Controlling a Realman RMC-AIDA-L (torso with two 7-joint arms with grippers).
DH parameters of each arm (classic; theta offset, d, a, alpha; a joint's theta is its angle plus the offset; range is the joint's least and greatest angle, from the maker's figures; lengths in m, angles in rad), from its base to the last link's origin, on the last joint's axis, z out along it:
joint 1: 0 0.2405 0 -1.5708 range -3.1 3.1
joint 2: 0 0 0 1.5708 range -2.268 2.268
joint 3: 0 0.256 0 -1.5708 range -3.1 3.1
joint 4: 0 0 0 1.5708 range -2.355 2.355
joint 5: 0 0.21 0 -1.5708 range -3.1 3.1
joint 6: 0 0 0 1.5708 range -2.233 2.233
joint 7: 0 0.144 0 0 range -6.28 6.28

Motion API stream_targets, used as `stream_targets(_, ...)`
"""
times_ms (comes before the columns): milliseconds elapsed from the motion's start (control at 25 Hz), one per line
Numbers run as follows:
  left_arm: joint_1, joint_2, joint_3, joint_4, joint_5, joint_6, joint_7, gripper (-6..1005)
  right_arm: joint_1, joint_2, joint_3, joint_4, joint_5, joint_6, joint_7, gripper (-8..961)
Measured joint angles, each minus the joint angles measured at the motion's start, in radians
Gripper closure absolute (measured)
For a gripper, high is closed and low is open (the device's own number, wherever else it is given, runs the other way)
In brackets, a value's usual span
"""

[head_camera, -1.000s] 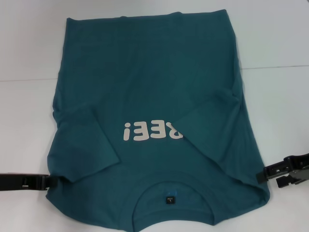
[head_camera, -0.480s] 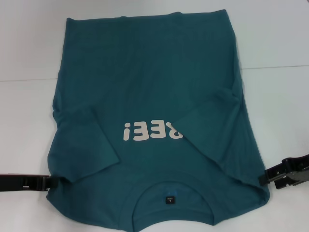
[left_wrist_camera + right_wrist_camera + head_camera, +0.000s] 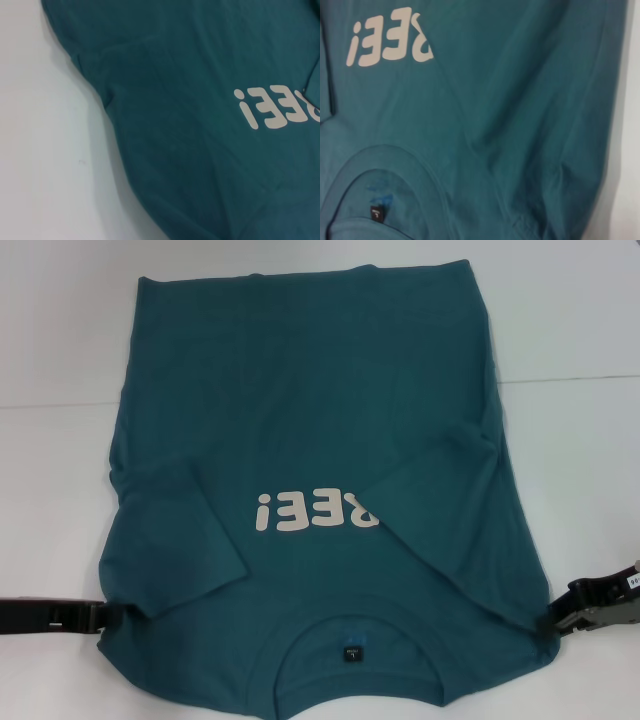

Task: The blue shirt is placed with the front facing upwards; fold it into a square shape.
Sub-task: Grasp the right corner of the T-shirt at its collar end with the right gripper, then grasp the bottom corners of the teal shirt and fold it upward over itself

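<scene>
The blue shirt (image 3: pixel 310 420) lies flat on the white table (image 3: pixel 570 340), collar nearest me and both sleeves folded in over the chest. Its white lettering (image 3: pixel 318 511) reads upside down, and the right sleeve covers the first letters. The dark neck label (image 3: pixel 351 652) sits inside the collar. My left gripper (image 3: pixel 103 618) is at the shirt's left shoulder edge, low on the table. My right gripper (image 3: pixel 553 623) is at the right shoulder edge. The left wrist view shows the shirt's side edge (image 3: pixel 115 115) and lettering (image 3: pixel 275 107). The right wrist view shows the collar, label (image 3: pixel 377 214) and lettering (image 3: pixel 390 37).
Bare white table lies to the left (image 3: pixel 50 490) and right (image 3: pixel 590 470) of the shirt. The shirt's hem lies at the far edge of the view (image 3: pixel 300 275).
My right gripper has moved down and inward to the shirt's right shoulder edge. My left gripper and the shirt have not moved.
</scene>
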Motion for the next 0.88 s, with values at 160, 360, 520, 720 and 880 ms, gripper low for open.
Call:
stream_targets(160,-0.001,0.0,-0.001,-0.001,0.0,0.0,0.0,998,-0.004,0.003,-0.017,0.0,-0.003,0.012,-0.01,692)
stream_targets(360,-0.004,0.0,-0.002,-0.004,0.0,-0.003,0.001,999,-0.005,0.004,-0.019,-0.007,-0.002,0.016,-0.035,863)
stream_targets(520,-0.01,0.0,-0.002,-0.012,0.0,-0.005,0.001,999,-0.006,0.002,-0.01,-0.008,0.012,0.025,-0.058,901)
stream_targets(720,-0.01,0.0,-0.004,-0.013,-0.014,-0.005,0.008,998,-0.009,-0.005,0.008,-0.004,0.066,0.02,-0.101,904)
stream_targets(880,-0.004,0.0,-0.022,-0.028,-0.052,-0.008,0.028,998,-0.027,-0.008,0.029,-0.002,0.13,0.015,-0.147,904)
